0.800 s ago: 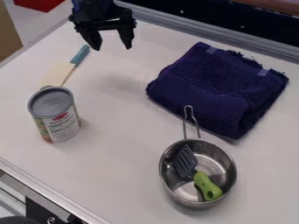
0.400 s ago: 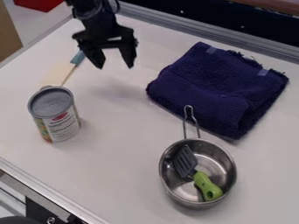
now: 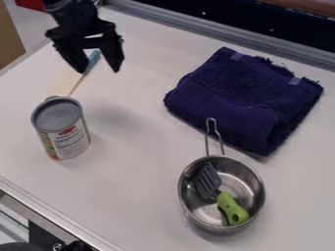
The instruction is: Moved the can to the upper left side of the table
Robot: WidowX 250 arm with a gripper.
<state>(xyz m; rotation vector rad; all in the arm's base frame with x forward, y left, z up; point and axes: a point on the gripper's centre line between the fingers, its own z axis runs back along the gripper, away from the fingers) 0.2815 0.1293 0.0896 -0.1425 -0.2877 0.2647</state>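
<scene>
Can (image 3: 61, 129) upright; pale blade's (image 3: 64, 82) end unclear behind it; jaws wide, partly covering blue handle (image 3: 93, 58)

The arm (image 3: 75, 17) is cut off by the top edge. The gripper (image 3: 99, 71) partly hides the cream-bladed spatula (image 3: 64, 82). The tabletop (image 3: 131, 196) runs past the right edge.

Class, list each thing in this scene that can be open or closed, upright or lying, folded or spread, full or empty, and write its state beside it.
Tool: open, holding nothing.
Can: upright on the table.
Saucepan: upright, uncovered, with a utensil inside.
Green-handled slotted turner: resting inside the saucepan.
Dark blue towel: folded.
Blue-handled spatula: lying on the table.
</scene>
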